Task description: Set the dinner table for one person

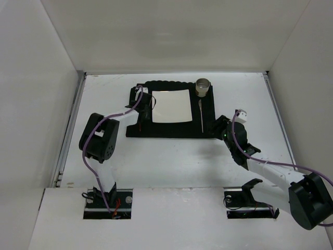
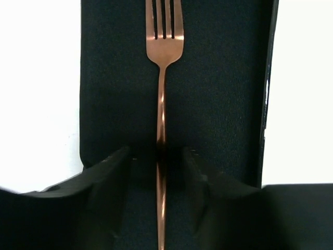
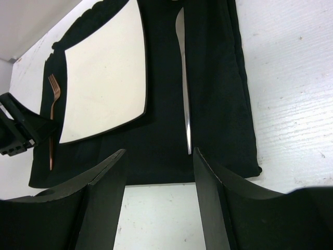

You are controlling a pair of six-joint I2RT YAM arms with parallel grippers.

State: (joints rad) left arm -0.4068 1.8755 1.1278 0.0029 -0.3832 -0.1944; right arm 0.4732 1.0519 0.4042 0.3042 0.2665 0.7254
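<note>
A black cloth mat [image 1: 171, 130] lies on the white dinner table [image 1: 171, 161]. On the mat are a white square plate [image 1: 170, 106], a silver knife [image 1: 200, 115] to its right and a metal cup [image 1: 202, 87] at the far right corner. A copper fork [image 2: 164, 47] lies flat on the mat's left strip, tines pointing away. My left gripper [image 2: 156, 153] is open, its jaws apart on either side of the fork's handle with gaps showing. My right gripper [image 3: 158, 156] is open and empty over the mat's near right corner, just short of the knife's [image 3: 183, 78] near end.
White walls border the table on three sides. Bare tabletop [image 3: 291, 104] lies right of the mat and between the mat and the arm bases. The left gripper [image 3: 15, 130] shows beside the fork [image 3: 52, 114] in the right wrist view.
</note>
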